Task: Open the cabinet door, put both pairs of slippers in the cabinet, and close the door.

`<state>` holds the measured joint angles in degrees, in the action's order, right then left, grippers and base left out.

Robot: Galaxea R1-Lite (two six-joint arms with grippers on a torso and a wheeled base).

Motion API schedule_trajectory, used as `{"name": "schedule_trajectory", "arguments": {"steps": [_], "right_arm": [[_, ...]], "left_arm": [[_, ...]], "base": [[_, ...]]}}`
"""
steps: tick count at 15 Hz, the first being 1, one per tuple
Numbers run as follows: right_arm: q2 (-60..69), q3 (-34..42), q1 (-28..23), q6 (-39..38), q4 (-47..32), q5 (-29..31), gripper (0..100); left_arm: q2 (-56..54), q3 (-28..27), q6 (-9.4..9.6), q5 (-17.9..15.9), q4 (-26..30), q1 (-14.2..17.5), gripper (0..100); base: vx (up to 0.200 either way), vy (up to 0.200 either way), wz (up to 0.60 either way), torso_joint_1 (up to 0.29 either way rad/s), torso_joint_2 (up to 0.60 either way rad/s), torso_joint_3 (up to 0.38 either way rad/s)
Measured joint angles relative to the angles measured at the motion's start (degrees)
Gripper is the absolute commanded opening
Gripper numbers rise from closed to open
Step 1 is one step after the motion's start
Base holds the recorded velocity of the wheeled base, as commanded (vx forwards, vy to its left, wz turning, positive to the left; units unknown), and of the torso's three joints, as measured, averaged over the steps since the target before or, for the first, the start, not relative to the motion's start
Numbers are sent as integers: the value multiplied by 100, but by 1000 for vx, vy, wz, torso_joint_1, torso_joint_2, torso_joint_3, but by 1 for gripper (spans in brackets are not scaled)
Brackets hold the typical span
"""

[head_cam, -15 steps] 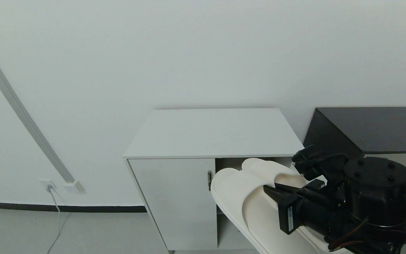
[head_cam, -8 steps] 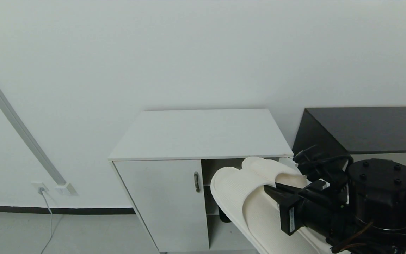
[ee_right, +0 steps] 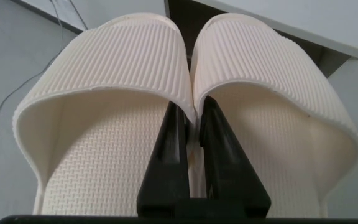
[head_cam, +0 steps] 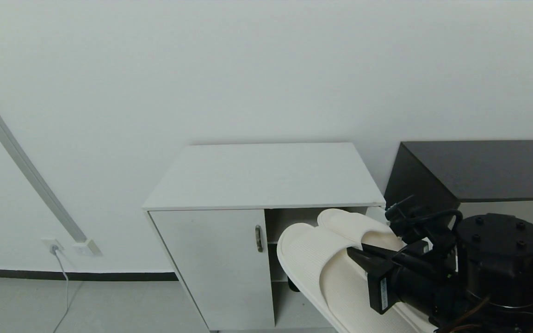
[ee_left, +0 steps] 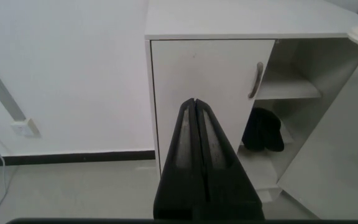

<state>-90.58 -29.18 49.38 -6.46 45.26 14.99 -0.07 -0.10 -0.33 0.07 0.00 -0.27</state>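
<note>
I'm getting soft, even, bright light across the wall (head_cam: 266, 69) and cabinet (head_cam: 266, 175) top; the ribbed slippers (ee_right: 135, 62) catch it too. Shade gathers inside the open compartment, near six o'clock in my head view.

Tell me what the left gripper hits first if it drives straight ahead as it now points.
Probably the cabinet's closed door, beside its handle: the left gripper, jaws shut, aims at that panel; depth is unclear.
</note>
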Motion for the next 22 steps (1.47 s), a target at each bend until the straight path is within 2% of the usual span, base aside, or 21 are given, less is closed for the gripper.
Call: {"name": "schedule_trajectory", "arguments": {"steps": [6,22], "right_arm": [[-62,85,-13,-10,46,-30,0],[-197,157,-2,20,338,-16,0]], "left_arm": [[0,0,0,0,0,0,0],[0,0,1,0,2,0,0]], "base": [[0,0,0,-139,325,180],[0,0,0,-196,521,316]]}}
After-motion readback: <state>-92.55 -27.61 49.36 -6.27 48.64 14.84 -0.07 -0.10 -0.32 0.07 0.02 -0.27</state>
